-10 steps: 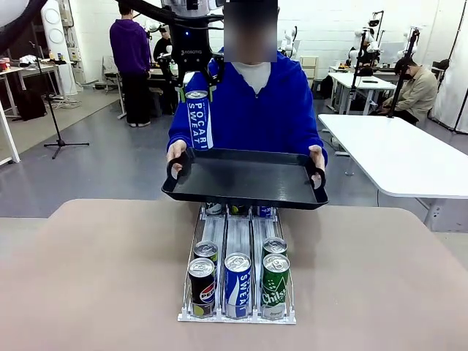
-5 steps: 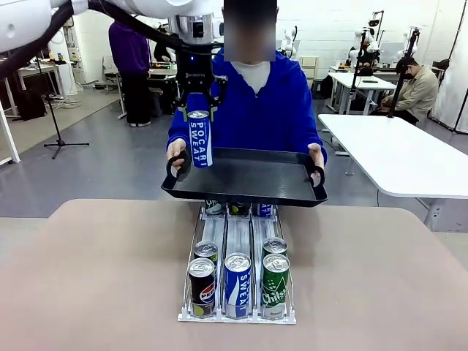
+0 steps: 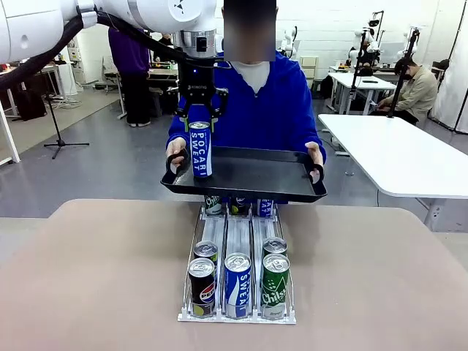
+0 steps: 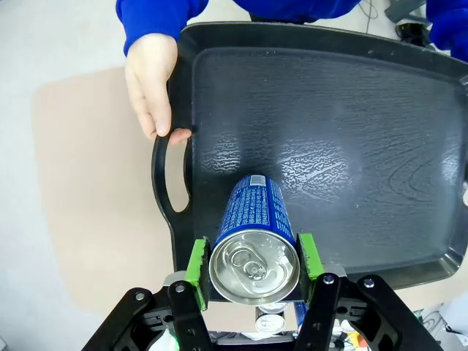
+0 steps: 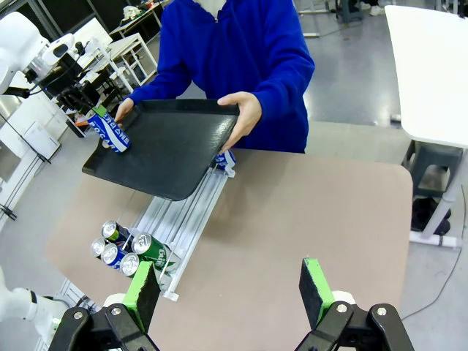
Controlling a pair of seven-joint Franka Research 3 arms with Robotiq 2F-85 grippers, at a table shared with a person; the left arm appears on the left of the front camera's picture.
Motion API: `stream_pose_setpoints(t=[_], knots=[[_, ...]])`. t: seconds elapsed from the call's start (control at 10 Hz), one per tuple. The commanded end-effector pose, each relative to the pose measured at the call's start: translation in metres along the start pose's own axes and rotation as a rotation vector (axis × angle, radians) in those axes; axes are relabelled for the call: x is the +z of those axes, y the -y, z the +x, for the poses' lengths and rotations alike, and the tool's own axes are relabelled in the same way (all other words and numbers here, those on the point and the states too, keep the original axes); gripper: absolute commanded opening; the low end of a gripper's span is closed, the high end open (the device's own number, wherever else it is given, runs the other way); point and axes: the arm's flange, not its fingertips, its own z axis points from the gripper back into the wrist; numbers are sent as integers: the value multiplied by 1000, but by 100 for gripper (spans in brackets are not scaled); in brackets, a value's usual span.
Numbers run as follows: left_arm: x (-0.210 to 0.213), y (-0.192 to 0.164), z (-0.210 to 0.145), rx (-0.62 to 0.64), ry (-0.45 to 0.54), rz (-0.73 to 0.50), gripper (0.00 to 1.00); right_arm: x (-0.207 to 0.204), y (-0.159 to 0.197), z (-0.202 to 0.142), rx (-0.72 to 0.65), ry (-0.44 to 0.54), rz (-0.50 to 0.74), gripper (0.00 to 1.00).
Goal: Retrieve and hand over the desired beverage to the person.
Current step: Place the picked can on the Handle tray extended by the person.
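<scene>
Over the tray's left end, the left jaws are clamped on the can (image 3: 199,150) near its top. The blue Pocari Sweat can is upright, its base at or just above the tray (image 3: 256,179) floor; contact cannot be told. The person (image 3: 256,110) in blue holds the tray at both ends, beyond the worktop (image 3: 95,278).

To do this step well, the arm should settle the can flat on the floor, clear of the raised rim and the person's hand (image 4: 150,84). The jaws should part only once the can stands by itself, then lift straight up so nothing tips it. A hand-held tray may dip, so a gentle descent seems wise.

The front view gives the can's height against the tray. The left wrist view gives its place on the floor, near the tray's left edge. The right wrist view shows the right jaws apart and empty, over the worktop on the tray's near side, with the rack (image 5: 196,208) running under the tray.
</scene>
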Motion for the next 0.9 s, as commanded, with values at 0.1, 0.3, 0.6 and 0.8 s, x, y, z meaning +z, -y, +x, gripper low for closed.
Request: stream_pose_setpoints(t=[0.1,0.3,0.6,0.8], knots=[[2,2,5,-45,-11,32,58,-3,1,-1,-1,5,22,100],[1,3,4,-62,-16,30,100,-3,1,-1,-1,5,22,100],[0,2,4,-75,-21,30,100,-3,1,-1,-1,5,22,100],[2,1,4,-84,-21,24,100,-3,1,-1,-1,5,22,100]])
